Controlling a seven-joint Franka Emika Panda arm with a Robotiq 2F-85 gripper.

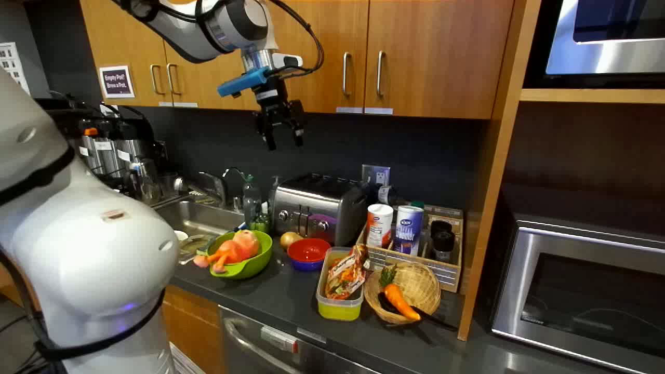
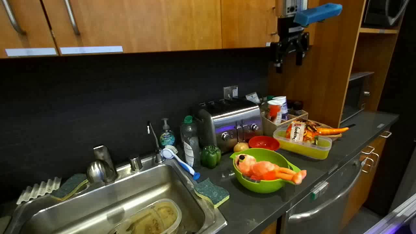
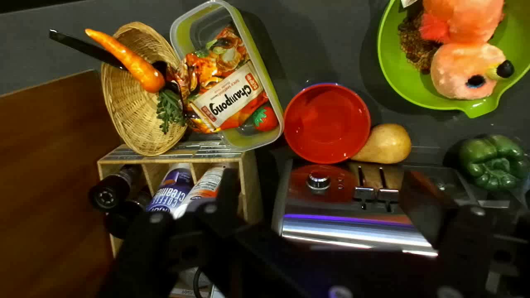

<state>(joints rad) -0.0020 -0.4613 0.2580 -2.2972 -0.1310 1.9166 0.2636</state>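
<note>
Wrist view, with both exterior views: toaster (image 3: 343,209) on the worktop (image 3: 319,45), closest thing to the end effector (image 1: 284,140). Direction from end effector to toaster: downward, well apart. Black fingers (image 1: 298,135) pointing down, spread to a wide gap; nothing held, nothing touched. Line across the gap: left to right, roughly parallel to the toaster's front edge. Orientation of the toaster: control knobs (image 3: 318,181) facing near; long axis not certain, rear part hidden in the wrist view. Just near of the toaster: red bowl (image 3: 327,124) and tan fruit or vegetable (image 3: 387,145), close together. Left: green pepper (image 2: 210,157). Right: divided box (image 1: 448,275) holding canisters (image 1: 408,231). Farther out, near and right: plastic tub (image 1: 338,311) containing a noodle packet (image 1: 347,275), beside a wicker basket (image 1: 423,283) bearing an orange carrot (image 1: 400,301), tip toward the near right. Near and left: green bowl (image 2: 260,188) with pink plush toy (image 2: 260,169), legs over the near rim. Outermost, at left: sink (image 2: 185,191).
</note>
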